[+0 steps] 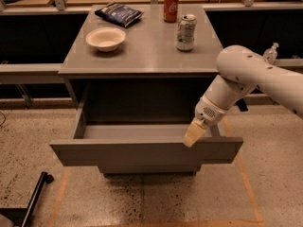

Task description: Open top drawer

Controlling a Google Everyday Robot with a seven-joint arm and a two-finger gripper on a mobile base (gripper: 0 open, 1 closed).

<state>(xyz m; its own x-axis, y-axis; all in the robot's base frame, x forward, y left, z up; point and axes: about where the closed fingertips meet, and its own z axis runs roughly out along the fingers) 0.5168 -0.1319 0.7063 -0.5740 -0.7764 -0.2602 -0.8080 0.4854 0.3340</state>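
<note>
The top drawer stood pulled out to the near side, below the cabinet top. The gripper sat at the right end of its front panel's upper edge. On the cabinet top, a bowl lay left, a bag behind it, a near can right, and a far can behind that.

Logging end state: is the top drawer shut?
No, the top drawer stands pulled out, its inside showing, with the gripper at its front panel's upper edge.
</note>
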